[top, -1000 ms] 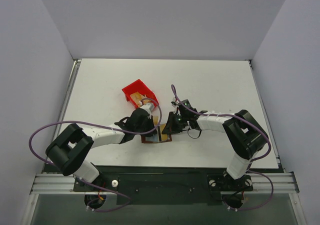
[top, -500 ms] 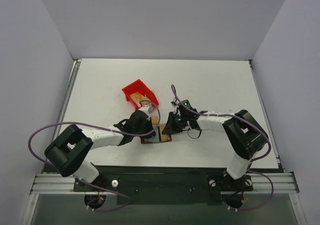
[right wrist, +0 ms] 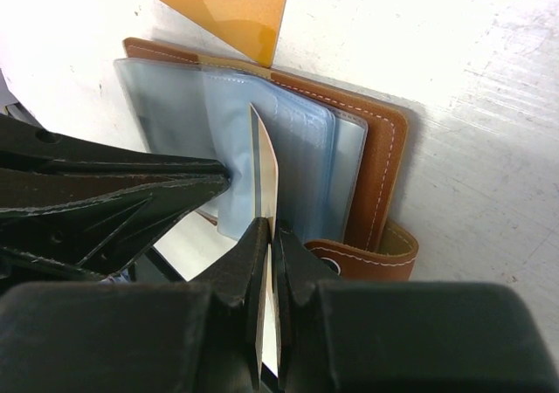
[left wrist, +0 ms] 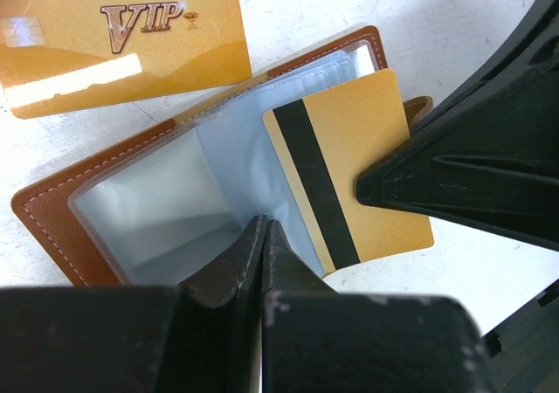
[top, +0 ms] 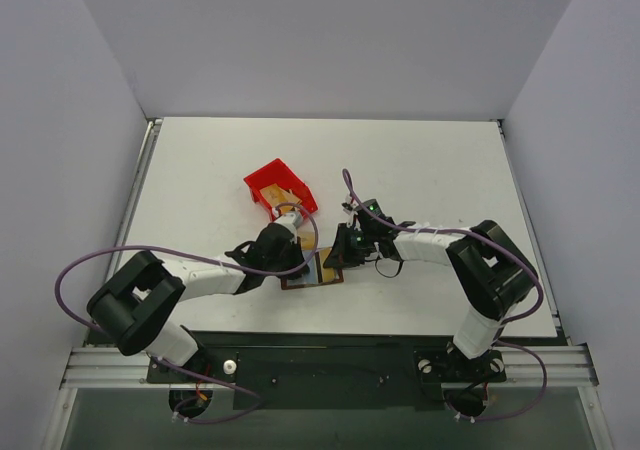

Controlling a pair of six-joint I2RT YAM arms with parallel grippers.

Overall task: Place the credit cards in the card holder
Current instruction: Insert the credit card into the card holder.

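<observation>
The right gripper is clenched on a striped gold card, held on edge with its leading corner against the light blue pocket panels of the card holder; whether it has entered a pocket cannot be told. Opposite, the left gripper is pinched shut on one of the holder's clear pocket leaves. The brown holder lies open on the white table between the two arms. A gold VIP card lies face up just beside its rim, and a red bin stands farther back.
</observation>
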